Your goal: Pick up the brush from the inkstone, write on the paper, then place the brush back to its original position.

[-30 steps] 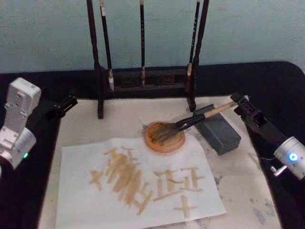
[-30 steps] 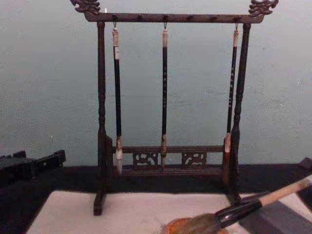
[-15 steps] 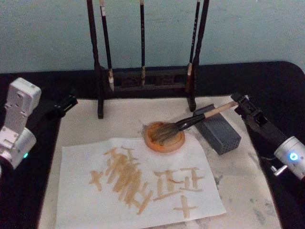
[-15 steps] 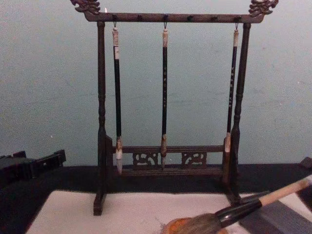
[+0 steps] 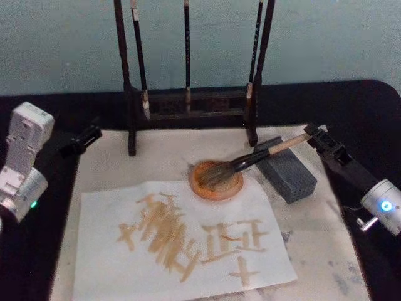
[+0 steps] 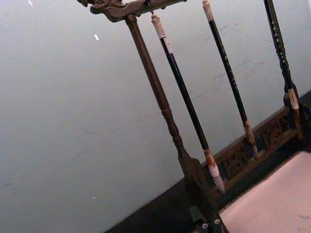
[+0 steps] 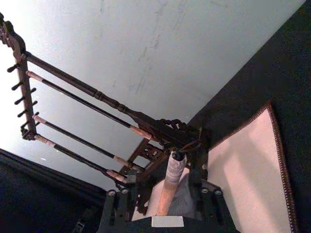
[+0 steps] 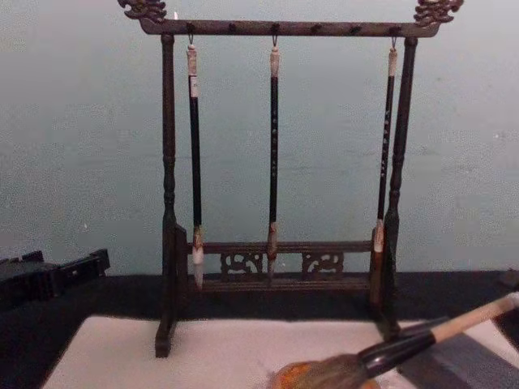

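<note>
1. The black left end effector (image 5: 91, 134), on its white arm, hangs over the left edge of the black bench (image 5: 351, 106), by the far-left corner of the off-white felt mat (image 5: 169, 157). It is spread.
2. The large off-white rectangular paper (image 5: 100, 251) lies flat on the mat's near half and bears tan strokes.
3. The dark wooden rack (image 5: 188, 103) stands at the mat's far edge, with three thin dark-handled brushes (image 8: 273, 154) hanging from it.
4. The low round orange-brown inkstone (image 5: 207, 191) sits at the paper's far edge, toward its right corner.
5. The large brush (image 5: 250, 160) has grey-brown bristles, a black collar and a pale tan handle. It lies tilted, with its bristles on the inkstone and its handle across the grey rectangular block (image 5: 288, 175) just right of the inkstone.
6. The right end effector (image 5: 318, 139), near the bench's right edge, is spread. Its fingers (image 7: 116, 208) flank the handle's end without pinching it.
</note>
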Controlling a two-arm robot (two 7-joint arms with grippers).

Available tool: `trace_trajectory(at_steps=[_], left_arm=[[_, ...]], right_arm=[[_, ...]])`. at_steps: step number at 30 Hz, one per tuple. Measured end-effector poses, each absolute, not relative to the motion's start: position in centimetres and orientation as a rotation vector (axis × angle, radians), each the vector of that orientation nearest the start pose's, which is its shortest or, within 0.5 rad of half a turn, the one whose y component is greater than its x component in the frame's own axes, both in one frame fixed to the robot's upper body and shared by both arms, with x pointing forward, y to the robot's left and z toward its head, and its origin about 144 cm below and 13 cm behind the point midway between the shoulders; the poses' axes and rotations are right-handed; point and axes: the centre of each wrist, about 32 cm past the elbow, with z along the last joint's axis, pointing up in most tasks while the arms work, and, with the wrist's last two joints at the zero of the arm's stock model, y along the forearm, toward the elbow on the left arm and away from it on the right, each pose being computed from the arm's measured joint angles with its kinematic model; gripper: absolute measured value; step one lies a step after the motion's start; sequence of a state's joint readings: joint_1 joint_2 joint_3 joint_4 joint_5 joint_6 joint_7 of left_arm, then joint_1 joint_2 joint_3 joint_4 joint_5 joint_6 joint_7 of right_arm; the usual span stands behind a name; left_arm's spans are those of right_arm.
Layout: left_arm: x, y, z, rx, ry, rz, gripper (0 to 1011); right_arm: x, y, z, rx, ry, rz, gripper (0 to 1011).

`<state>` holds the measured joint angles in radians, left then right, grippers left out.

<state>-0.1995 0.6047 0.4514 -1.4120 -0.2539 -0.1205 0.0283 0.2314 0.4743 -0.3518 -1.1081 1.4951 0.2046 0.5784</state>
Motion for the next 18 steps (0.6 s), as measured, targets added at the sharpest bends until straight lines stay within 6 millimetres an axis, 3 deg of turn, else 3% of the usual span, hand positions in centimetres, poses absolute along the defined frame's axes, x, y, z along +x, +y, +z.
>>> trace_trajectory(at_steps=[11, 18], left_arm=[[48.86, 30.97, 113.98, 0.304, -0.285, 1.248, 1002], [48.86, 30.97, 113.98, 0.305, -0.285, 1.248, 1002]], right_arm=[[49.61, -33.78, 107.71, 0.584, 0.949, -0.888, 323], [49.61, -33.78, 107.7, 0.584, 0.949, -0.888, 148]])
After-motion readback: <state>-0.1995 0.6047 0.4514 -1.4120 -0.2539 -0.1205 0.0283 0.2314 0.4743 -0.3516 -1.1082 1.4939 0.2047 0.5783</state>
